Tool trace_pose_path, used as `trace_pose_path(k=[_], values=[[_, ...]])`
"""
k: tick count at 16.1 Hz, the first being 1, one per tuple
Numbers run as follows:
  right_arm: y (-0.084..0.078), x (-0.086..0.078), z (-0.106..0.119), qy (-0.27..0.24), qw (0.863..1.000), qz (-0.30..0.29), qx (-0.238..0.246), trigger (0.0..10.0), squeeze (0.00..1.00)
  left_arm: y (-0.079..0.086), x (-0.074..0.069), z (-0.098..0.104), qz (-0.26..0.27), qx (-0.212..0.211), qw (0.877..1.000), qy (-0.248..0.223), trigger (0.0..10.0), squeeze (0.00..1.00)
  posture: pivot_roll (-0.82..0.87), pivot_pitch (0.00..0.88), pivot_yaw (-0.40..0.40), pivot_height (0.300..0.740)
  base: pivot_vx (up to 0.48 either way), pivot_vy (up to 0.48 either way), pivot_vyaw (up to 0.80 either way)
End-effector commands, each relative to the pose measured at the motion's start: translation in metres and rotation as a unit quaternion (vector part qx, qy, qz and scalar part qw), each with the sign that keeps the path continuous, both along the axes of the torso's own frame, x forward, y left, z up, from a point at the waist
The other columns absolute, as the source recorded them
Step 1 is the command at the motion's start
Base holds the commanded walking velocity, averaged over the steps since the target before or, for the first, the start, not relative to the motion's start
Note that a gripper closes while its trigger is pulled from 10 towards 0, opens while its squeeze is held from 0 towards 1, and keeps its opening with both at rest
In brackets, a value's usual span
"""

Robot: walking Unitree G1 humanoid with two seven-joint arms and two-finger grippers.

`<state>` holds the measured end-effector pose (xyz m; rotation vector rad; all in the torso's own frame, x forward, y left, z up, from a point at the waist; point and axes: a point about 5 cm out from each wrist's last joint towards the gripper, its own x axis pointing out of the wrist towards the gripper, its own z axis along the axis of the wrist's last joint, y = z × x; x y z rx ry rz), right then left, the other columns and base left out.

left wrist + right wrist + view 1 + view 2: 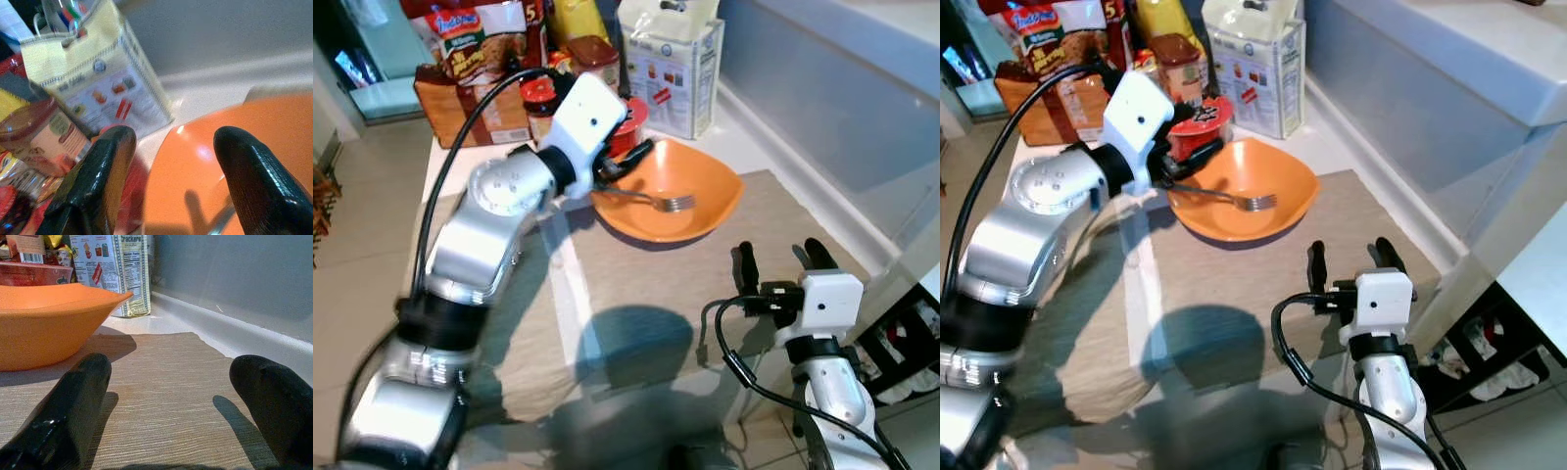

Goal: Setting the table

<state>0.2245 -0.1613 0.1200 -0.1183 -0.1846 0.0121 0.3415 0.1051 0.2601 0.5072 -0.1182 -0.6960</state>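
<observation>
White table point(744, 137) against a grey wall, carrying two tan placemats side by side: one point(724, 284) under an orange bowl point(705, 191), the other point(524, 323) to its left. At the far end stand a cracker box point(671, 69), a brown-lidded jar point(595, 61), a red cup point(628, 125) touching the bowl, and snack packets point(470, 59).
</observation>
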Motion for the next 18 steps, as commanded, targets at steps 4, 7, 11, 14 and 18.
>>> trace_pose_path(k=[4,7,11,14,18], values=[[0.004,-0.001,0.002,-0.001,1.000,0.001,0.000,10.0,0.00,-0.004,0.009,0.007,-0.051,0.087,0.995,-0.023,10.0,0.00,-0.12,0.010,0.068,0.740,0.000,0.000,0.00],[0.004,-0.001,0.002,0.000,1.000,0.001,-0.001,10.0,0.00,-0.007,0.011,0.010,-0.096,0.130,0.987,-0.014,10.0,0.00,-0.12,0.017,0.074,0.740,0.000,0.000,0.00],[0.008,-0.006,0.019,-0.013,1.000,0.026,0.002,10.0,0.00,-0.012,0.014,0.002,-0.148,0.180,0.972,0.029,10.0,0.00,-0.12,0.027,0.075,0.740,0.000,0.000,0.00],[0.008,-0.017,0.026,-0.008,0.998,0.055,0.005,10.0,0.00,-0.013,0.019,0.002,-0.145,0.173,0.973,0.040,10.0,0.00,-0.13,0.027,0.071,0.740,0.000,0.000,0.00],[0.002,-0.033,0.034,0.020,0.995,0.099,0.006,10.0,0.00,-0.016,0.022,0.000,-0.149,0.174,0.972,0.050,10.0,0.00,-0.15,0.028,0.059,0.740,0.000,0.000,0.00]])
